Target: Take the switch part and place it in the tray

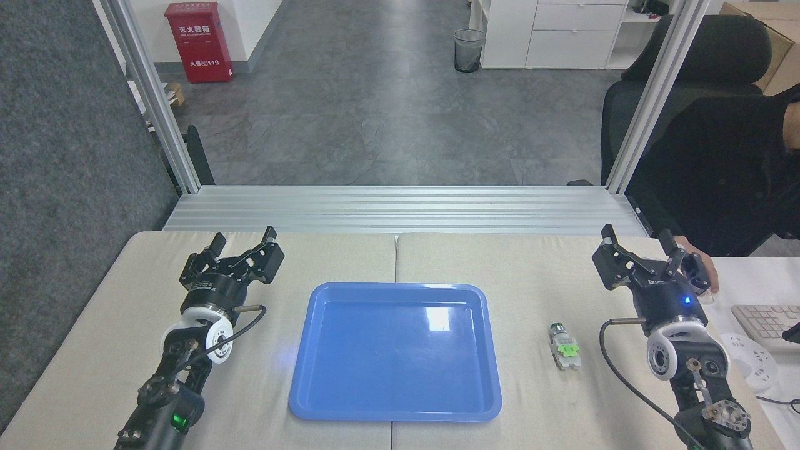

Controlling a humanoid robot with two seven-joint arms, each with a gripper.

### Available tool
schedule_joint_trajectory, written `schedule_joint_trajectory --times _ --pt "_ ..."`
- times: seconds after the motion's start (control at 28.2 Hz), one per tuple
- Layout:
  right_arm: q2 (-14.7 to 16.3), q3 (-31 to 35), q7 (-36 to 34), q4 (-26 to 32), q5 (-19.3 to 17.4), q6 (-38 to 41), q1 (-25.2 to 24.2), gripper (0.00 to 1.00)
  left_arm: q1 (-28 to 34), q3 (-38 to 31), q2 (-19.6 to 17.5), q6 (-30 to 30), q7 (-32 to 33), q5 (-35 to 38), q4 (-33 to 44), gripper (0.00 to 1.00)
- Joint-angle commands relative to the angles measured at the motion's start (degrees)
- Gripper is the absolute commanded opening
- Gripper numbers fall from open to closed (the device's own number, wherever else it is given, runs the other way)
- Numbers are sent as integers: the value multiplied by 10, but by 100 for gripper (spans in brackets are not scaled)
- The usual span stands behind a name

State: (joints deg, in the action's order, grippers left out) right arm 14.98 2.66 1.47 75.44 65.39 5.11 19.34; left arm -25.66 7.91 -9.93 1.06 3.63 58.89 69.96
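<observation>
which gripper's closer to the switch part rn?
Right. The right gripper hangs open just beyond and to the right of the switch part, with only bare table between them. The left gripper, also open, is to the left of the tray.

A beige padded table (475,262), split by a centre seam, carries a large glossy blue plastic tray (395,409); right of it, apart, lies a small pale grey switch part (564,346) with a green top.
</observation>
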Motion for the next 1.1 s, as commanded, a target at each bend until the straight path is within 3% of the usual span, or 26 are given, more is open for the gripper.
schedule_joint_trajectory --times 0.0,1.06 --pt "0 -1 0 1 0 1 1 98 0 0 0 0 0 0 0 100" --pt "2 3 0 1 0 0 2 98 0 0 0 0 0 0 0 100"
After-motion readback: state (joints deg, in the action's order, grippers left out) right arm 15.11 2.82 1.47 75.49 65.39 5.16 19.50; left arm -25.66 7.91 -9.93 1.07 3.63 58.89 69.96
